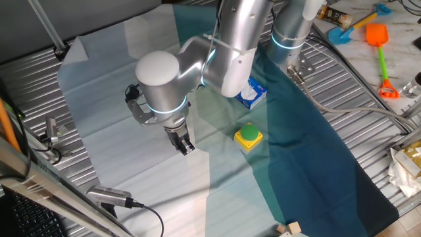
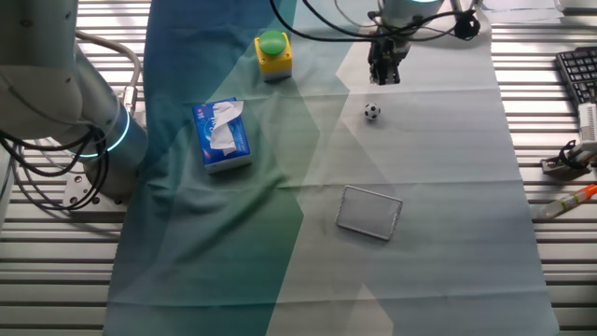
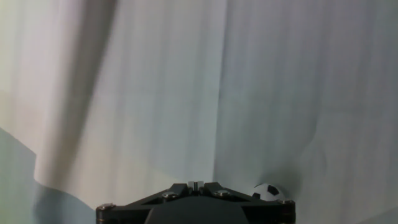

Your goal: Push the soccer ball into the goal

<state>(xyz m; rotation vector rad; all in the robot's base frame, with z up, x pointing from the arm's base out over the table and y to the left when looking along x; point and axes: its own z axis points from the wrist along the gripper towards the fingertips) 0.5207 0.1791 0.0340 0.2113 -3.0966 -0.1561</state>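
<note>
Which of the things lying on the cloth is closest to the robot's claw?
The tiny black-and-white soccer ball, just below the gripper. The green button, tissue box and goal lie farther off.

In your other fixed view, the soccer ball (image 2: 372, 112) lies between the far gripper (image 2: 384, 77) and the near goal (image 2: 369, 213), with the tissue box (image 2: 222, 136) to the left.

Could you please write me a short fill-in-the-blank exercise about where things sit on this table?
1. The ball lies between the gripper and the ____.
2. The button sits on a ____ box.
3. The goal lies on the ____ part of the cloth, not the teal part.
4. The tissue box lies on the ____ part of the cloth.

Missing words: goal; yellow; white; teal
</note>
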